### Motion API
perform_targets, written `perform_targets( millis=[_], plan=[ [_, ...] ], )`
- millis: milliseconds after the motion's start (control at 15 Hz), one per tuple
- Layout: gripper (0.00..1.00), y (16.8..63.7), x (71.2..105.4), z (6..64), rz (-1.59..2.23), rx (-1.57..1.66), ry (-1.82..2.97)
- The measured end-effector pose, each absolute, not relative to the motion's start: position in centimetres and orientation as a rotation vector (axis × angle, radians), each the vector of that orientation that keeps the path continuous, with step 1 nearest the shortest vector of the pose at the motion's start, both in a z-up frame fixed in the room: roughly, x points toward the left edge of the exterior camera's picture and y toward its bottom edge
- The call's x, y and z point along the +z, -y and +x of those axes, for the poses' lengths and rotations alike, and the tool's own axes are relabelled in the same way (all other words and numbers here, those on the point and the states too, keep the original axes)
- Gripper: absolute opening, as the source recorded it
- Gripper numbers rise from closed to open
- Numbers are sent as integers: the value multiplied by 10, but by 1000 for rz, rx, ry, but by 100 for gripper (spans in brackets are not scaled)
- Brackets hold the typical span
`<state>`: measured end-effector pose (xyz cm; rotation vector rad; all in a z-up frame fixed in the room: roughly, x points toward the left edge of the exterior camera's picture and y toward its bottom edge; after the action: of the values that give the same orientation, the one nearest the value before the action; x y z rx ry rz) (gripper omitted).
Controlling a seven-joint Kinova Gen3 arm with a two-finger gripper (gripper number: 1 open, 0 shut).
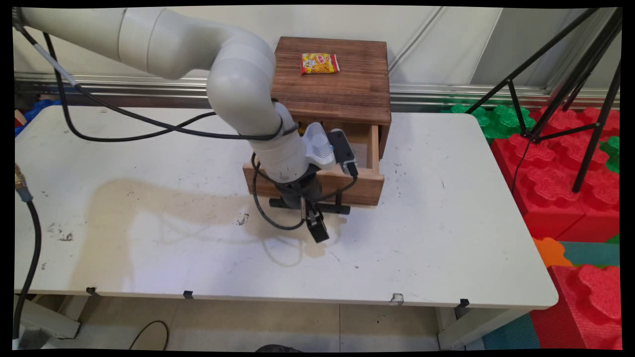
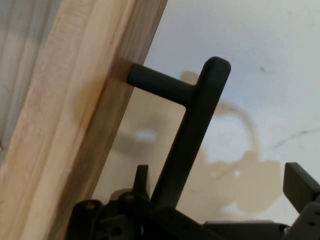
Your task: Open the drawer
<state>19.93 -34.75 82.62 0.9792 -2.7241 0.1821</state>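
The white table [image 1: 421, 238] is carrying a wooden drawer box [image 1: 331, 79] at twelve o'clock, its drawer [image 1: 369, 186] standing pulled out and a snack packet [image 1: 319, 63] lying on top. The gripper [image 1: 313, 224] is hovering at the drawer's six o'clock with fingers spread apart, the black handle [image 2: 192, 130] sitting between them ungripped.

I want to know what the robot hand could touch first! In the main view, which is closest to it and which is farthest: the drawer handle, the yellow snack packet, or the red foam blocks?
1. Drawer handle: black bar right at the gripper, on the open drawer's front.
2. Yellow snack packet: on top of the wooden cabinet, behind the gripper.
3. Red foam blocks: off the table, far right.
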Motion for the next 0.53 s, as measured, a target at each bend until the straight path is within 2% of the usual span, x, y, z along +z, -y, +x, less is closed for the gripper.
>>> perform_targets(
  millis=[533],
  plan=[
    [100, 314, 831, 188, 981, 116, 2735]
  ],
)
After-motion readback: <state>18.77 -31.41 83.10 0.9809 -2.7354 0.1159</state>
